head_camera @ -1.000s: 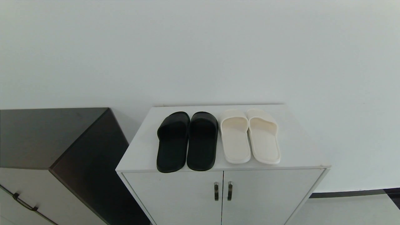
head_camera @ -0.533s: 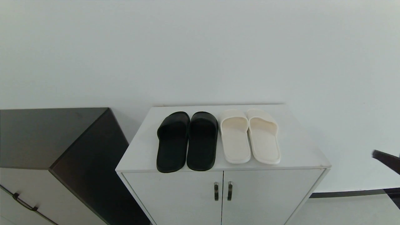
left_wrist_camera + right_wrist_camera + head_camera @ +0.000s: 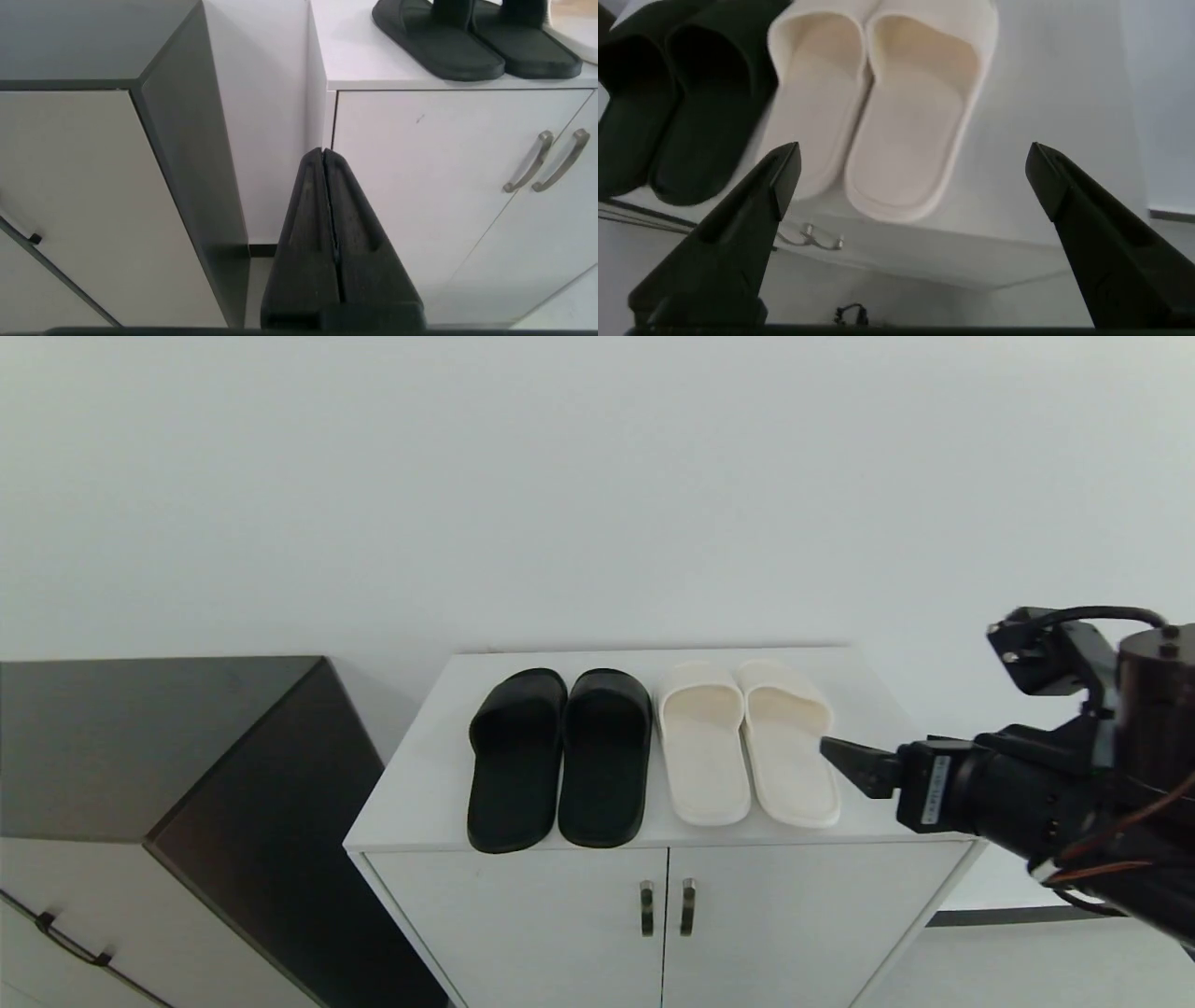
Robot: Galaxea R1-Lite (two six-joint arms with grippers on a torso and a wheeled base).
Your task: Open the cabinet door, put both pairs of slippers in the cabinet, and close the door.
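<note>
Head view: black slippers (image 3: 558,756) and white slippers (image 3: 747,742) sit on the white cabinet (image 3: 420,793), doors shut. The right gripper (image 3: 840,761) hangs beside the white pair.

Left wrist view: the left gripper (image 3: 329,224) is pressed together, in front of the white cabinet's left edge.

Right wrist view: the right gripper is wide apart, facing the white slippers. A door likely needs a slow pull first.

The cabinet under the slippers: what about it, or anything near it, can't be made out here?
- Inside of the cabinet: hidden in every view by its shut doors.
- Cabinet's lower part: cut off by the head view's bottom edge.
- Black slippers: their toe ends are cut off by the left wrist view's top edge.
</note>
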